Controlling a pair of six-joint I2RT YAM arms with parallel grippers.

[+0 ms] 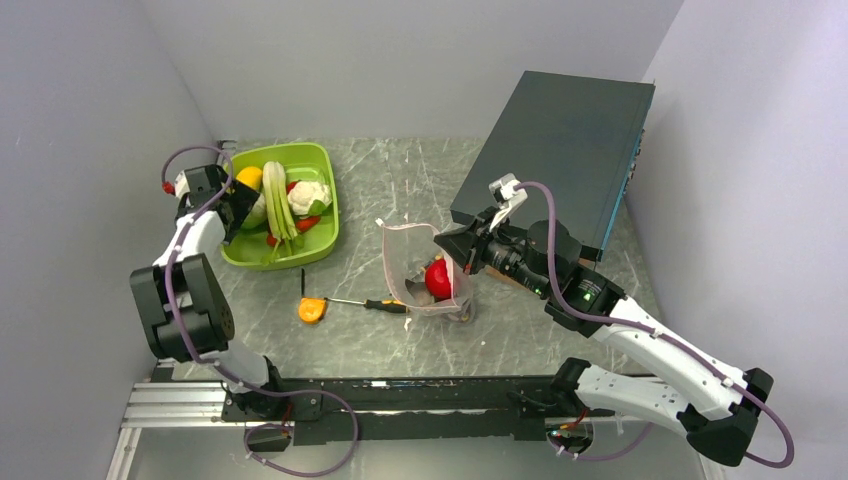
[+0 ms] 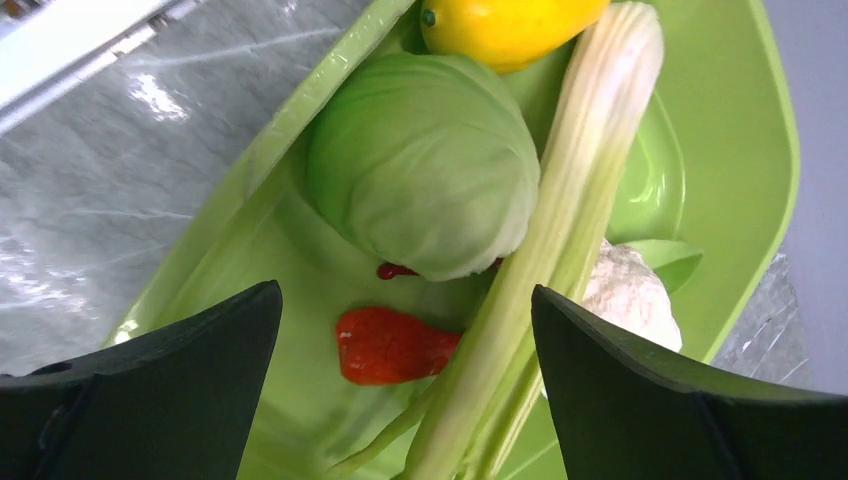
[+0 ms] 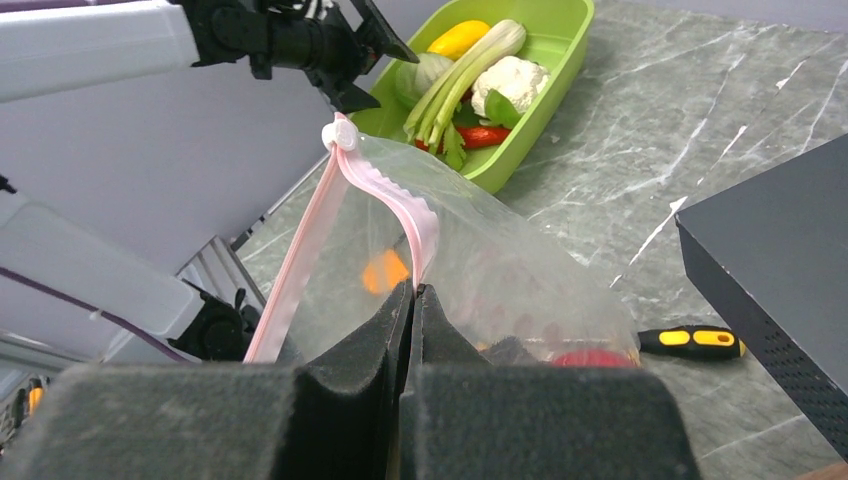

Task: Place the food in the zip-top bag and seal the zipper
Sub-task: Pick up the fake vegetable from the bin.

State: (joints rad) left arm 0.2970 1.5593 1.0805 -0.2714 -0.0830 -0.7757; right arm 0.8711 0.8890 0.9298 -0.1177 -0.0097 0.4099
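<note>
The clear zip-top bag stands open at mid-table with a dark red round piece inside. My right gripper is shut on the bag's pink zipper strip and holds the mouth up. My left gripper is open and empty, just above the lime-green tray. Between its fingers lie a red chili and a green stalk. The light-green leafy head lies just beyond, and the white cauliflower to the right.
A yellow-and-black screwdriver and an orange tape measure lie to the left of the bag. A large black box stands at the back right. A yellow toy piece sits at the tray's far end. Walls close in on both sides.
</note>
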